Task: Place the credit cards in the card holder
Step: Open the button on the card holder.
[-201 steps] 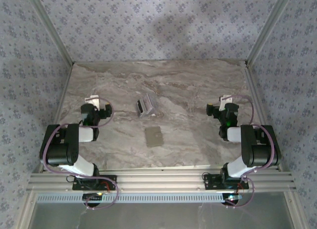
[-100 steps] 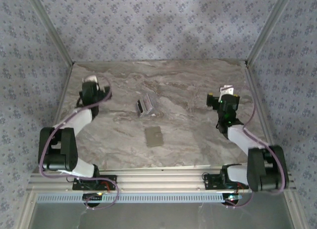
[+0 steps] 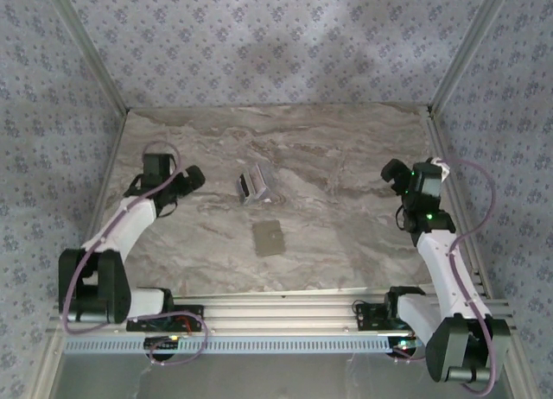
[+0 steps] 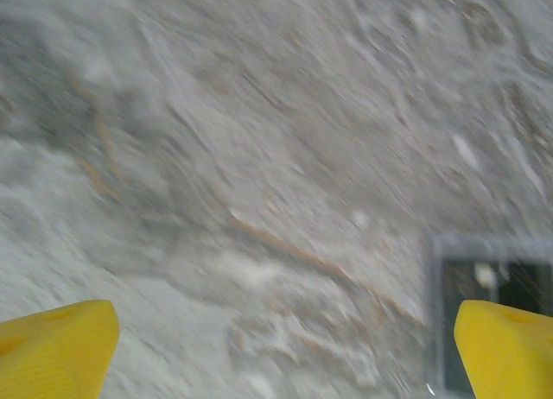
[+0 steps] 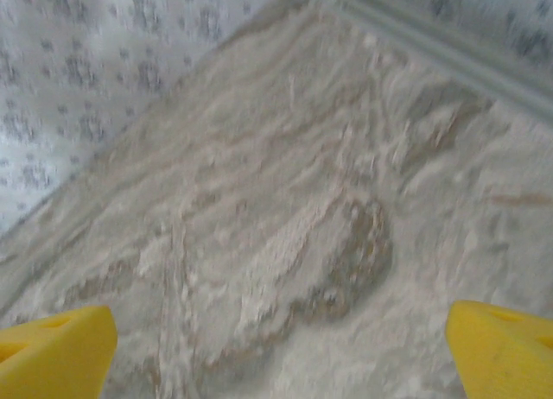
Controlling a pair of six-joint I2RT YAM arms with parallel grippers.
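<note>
Yellow-tipped and spread wide on nothing, the left claw point(image 3: 193, 176) hangs over the marble table point(image 3: 346, 243), with the credit cards point(image 3: 253, 186), one dark among pale ones, lying near its right side but apart from it. The grey-tan card holder point(image 3: 270, 237) lies flat between the two claws, nearer the arm bases than the cards. The right claw point(image 3: 391, 170) is likewise released and empty, the cards well to its left.
</note>
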